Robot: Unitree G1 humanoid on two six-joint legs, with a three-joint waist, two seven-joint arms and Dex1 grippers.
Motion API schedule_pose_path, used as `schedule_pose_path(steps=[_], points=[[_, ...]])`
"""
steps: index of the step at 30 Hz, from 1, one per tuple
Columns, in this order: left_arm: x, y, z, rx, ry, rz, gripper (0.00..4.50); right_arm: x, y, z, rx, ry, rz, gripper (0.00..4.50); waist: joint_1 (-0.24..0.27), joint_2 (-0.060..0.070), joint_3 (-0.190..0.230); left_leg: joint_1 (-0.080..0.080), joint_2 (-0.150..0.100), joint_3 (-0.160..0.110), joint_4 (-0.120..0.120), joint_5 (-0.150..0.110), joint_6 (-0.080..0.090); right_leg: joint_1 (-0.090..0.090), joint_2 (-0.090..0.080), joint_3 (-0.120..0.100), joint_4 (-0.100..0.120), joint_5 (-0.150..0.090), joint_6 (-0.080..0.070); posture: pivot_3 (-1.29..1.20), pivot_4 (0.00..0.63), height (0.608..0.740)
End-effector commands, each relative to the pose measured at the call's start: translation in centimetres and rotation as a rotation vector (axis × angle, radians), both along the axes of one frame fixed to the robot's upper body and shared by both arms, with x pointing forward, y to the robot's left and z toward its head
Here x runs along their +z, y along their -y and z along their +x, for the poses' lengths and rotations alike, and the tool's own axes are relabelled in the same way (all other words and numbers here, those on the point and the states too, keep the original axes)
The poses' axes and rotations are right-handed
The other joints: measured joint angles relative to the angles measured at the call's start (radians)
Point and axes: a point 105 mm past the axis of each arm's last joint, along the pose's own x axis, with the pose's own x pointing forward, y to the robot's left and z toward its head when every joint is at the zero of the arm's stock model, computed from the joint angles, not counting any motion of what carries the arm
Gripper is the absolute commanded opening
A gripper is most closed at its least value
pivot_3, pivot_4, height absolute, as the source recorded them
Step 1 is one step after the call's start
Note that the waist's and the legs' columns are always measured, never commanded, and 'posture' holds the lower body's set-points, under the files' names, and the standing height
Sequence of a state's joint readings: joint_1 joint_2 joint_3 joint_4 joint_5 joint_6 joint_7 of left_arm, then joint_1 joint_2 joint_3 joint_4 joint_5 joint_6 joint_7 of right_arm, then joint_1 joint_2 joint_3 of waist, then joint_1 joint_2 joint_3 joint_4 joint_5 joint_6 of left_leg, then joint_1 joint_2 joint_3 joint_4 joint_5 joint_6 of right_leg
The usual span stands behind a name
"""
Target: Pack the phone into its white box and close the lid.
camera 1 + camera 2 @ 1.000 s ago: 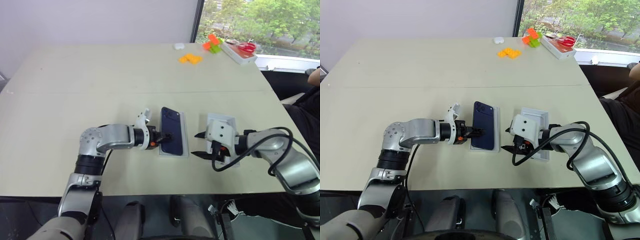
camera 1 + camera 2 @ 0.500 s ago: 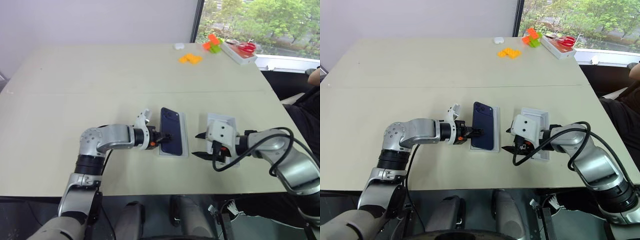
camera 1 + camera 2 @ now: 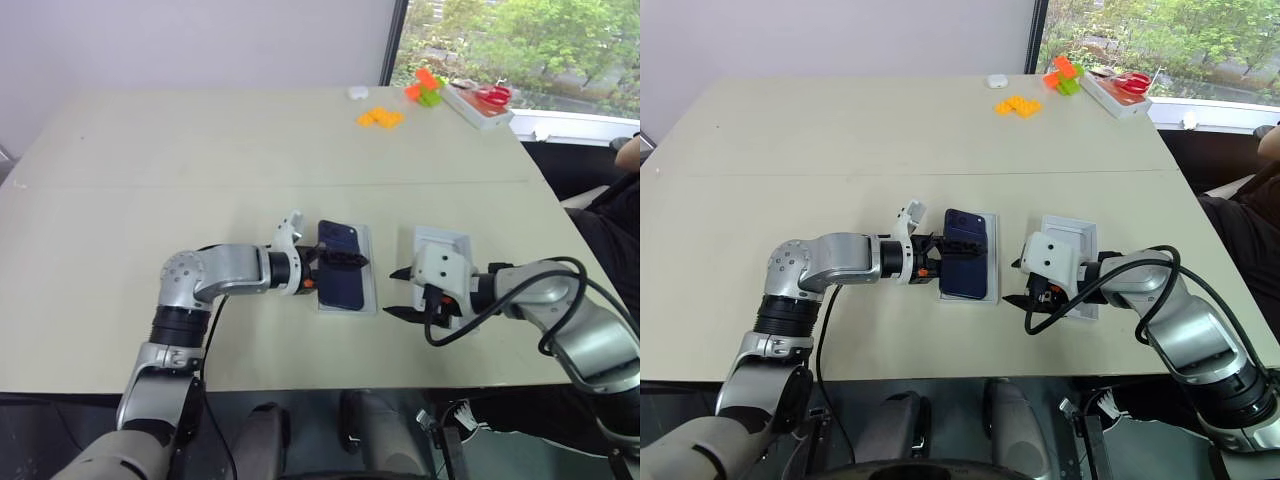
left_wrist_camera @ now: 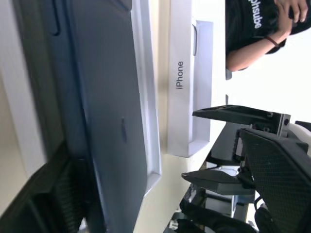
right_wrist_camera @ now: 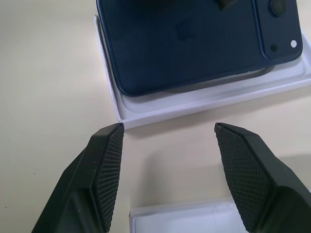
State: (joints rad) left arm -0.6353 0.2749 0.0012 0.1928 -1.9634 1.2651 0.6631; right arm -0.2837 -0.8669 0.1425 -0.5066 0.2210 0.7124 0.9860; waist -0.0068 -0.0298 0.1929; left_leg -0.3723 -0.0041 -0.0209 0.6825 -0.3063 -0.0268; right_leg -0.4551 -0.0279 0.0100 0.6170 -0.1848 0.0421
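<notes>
Two arms are seen over a wide pale table (image 3: pixel 200 160), which is bare from 9 o'clock round to 12 o'clock of the work. The table's near edge is found close at 6 o'clock of the white box (image 3: pixel 372 270), so little room is left on that side. At far 1 o'clock, by the window, orange blocks (image 3: pixel 380 117) and a shallow tray with red scissors (image 3: pixel 480 100) are set well apart from the action. A person's arm (image 3: pixel 626 150) is glimpsed at the 3 o'clock edge.

The lid (image 3: pixel 450 238) is laid flat at 3 o'clock of the white box, with a strip of bare table between them, and is partly covered by the right arm.

The phone (image 3: pixel 345 292) is seen on the white box, back up, camera cluster toward 12 o'clock. It is shifted toward the 9 o'clock rim, with the box floor bared along the 3 o'clock side. Whether it is fully seated cannot be told.

The left gripper (image 3: pixel 335 270) is reached in from 9 o'clock with its fingers spread apart, one of them stretched across the phone's back. The right gripper (image 3: pixel 392 292) is held just at 3 o'clock of the box, fingers wide apart, nothing between them, over the gap of bare table.
</notes>
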Motion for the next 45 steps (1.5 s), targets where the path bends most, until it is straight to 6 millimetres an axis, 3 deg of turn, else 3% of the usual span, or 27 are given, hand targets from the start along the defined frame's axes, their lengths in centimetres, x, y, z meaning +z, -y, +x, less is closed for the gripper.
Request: schedule_pose_path(steps=[1,13,27,34,36,39,42,45], points=[[1.1,0.0,-0.6,-0.048,0.069,-0.002,4.45,0.8,-0.4,-0.3,0.027,0.034,0.002,3.14,0.000,0.000,0.000,0.000,0.000,0.000,0.000,0.000,0.000,0.000,0.000,0.000,0.000,0.000,0.000,0.00,0.150,0.726],[2.6,0.0,-0.8,-0.105,0.165,0.060,4.45,0.7,-0.7,-0.2,0.030,0.035,0.010,3.14,0.005,0.000,0.000,0.000,0.000,0.000,0.000,0.000,0.000,0.000,0.000,0.000,0.000,0.000,0.000,0.00,0.150,0.726],[4.9,-2.6,-0.8,-0.101,0.291,0.088,4.45,0.7,-0.8,0.1,0.033,0.042,0.013,3.14,0.014,0.000,0.000,0.000,0.000,0.000,0.000,0.000,0.000,0.000,0.000,0.000,0.000,0.000,0.000,0.00,0.150,0.726],[5.4,-5.5,-0.5,-0.021,0.326,0.138,4.45,1.2,-0.9,0.7,0.026,0.058,0.032,3.14,0.013,0.000,0.000,0.000,0.000,0.000,0.000,0.000,0.000,0.000,0.000,0.000,0.000,-0.001,-0.001,0.00,0.150,0.726],[5.4,-7.2,0.2,0.067,0.339,0.186,4.45,1.6,-1.1,1.1,0.011,0.067,0.057,3.14,0.013,0.000,0.000,0.000,0.000,0.000,0.000,0.000,0.000,0.000,0.000,0.000,0.000,-0.001,-0.001,0.00,0.150,0.726],[6.4,-9.6,1.5,0.222,0.461,0.250,4.45,1.9,-1.1,2.1,-0.035,0.091,0.082,3.14,0.012,0.000,0.000,0.000,0.001,0.000,0.000,0.000,0.000,-0.001,0.000,0.000,0.000,-0.001,-0.001,0.00,0.150,0.726],[7.3,-10.7,1.9,0.304,0.641,0.333,4.45,1.8,-0.6,3.1,-0.093,0.108,0.072,3.14,0.015,0.000,0.000,0.000,0.000,0.002,0.000,0.000,0.000,-0.001,0.000,0.000,0.000,-0.002,-0.003,0.00,0.150,0.726],[3.7,-11.3,0.9,0.188,0.693,0.569,4.45,1.5,0.0,3.8,-0.126,0.122,0.048,3.14,0.017,0.000,0.000,-0.001,0.000,0.006,-0.001,0.000,0.000,-0.001,0.000,0.000,-0.002,-0.002,-0.003,0.00,0.150,0.726]])
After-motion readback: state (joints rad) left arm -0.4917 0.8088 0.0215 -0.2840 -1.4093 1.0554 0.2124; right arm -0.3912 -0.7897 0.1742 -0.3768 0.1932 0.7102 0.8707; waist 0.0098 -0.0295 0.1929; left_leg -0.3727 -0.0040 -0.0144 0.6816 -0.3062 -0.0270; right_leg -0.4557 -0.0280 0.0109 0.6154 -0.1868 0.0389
